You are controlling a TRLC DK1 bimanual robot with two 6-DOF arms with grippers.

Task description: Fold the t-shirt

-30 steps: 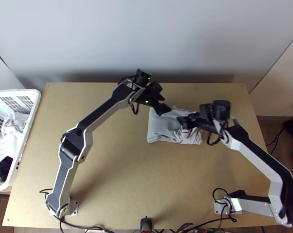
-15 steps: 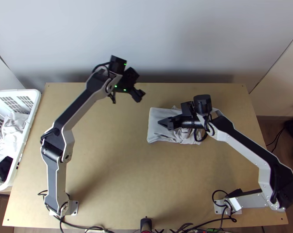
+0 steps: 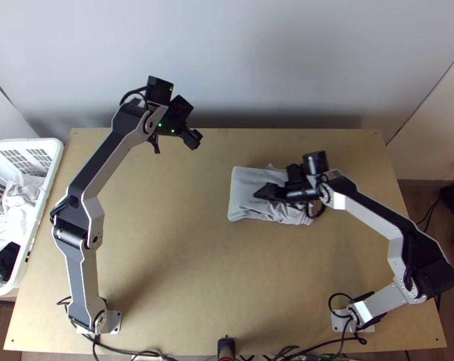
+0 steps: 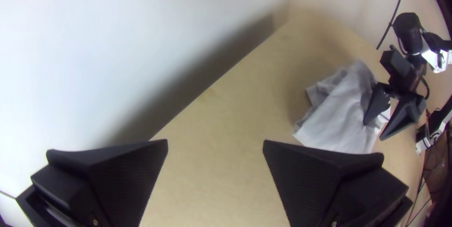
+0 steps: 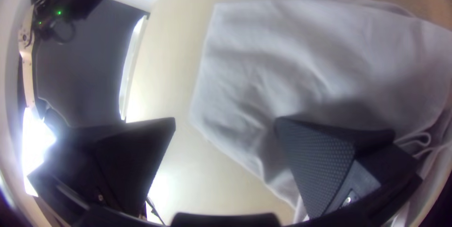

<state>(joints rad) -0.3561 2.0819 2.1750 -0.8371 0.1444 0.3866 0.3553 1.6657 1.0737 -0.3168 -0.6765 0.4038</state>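
The light grey t-shirt (image 3: 248, 180) lies folded into a compact bundle right of the table's centre, its near and right parts rumpled. My left gripper (image 3: 192, 139) is open over the far edge, left of the bundle and apart from it. In its own wrist view the left gripper (image 4: 215, 143) has wide-spread fingers with nothing between them. My right gripper (image 3: 264, 191) is over the shirt's middle. In the right wrist view the right gripper (image 5: 226, 121) stands open, one finger over the cloth (image 5: 282, 57) and the other beyond its edge.
A white basket (image 3: 55, 157) holding light cloth and a dark piece stands at the far left. The table (image 3: 167, 240) has bare wood left of and in front of the shirt. A grey wall (image 3: 227, 60) rises behind.
My left gripper has moved away to the left and toward the far edge. The right gripper has shifted left over the shirt, then slightly back right. The bundle looks unmoved.
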